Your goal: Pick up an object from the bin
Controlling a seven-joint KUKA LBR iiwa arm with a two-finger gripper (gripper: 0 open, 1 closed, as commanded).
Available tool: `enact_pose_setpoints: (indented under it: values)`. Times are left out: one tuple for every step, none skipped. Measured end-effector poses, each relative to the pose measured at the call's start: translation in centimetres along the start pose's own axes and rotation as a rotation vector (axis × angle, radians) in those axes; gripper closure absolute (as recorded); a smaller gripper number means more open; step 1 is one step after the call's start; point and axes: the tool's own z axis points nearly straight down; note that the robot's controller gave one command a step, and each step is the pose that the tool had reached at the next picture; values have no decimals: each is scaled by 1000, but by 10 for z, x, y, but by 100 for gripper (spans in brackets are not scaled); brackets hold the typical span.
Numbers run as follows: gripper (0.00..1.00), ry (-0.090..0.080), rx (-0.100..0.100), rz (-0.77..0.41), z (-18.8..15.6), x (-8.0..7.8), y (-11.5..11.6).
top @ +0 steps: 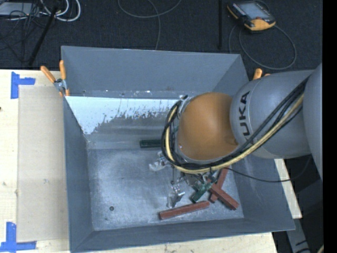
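My gripper (177, 193) hangs low over the bin's front right part, just under the orange cover. Right below it a long red-brown stick (184, 210) lies flat on the bin floor. Beside the gripper on the right is a small green thing (199, 193), and past that a red-brown angled piece (222, 192). To the gripper's upper left a small silver thing (156, 165) lies on the floor.
A dark flat bar (150, 143) lies near the back wall, left of the arm. The arm and its cables cover the bin's right side. The far left of the floor holds only a tiny dark speck (111, 208).
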Motion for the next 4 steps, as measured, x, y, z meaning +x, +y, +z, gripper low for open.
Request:
enact_pose_setpoints:
  values:
    - [0, 23, -6, -113, 23, 30, -9]
    - [100, -1, -3, -151, 51, 30, -21]
    - [100, -1, -3, -150, 51, 30, -21]
    - [100, -1, -3, -149, 51, 30, -21]
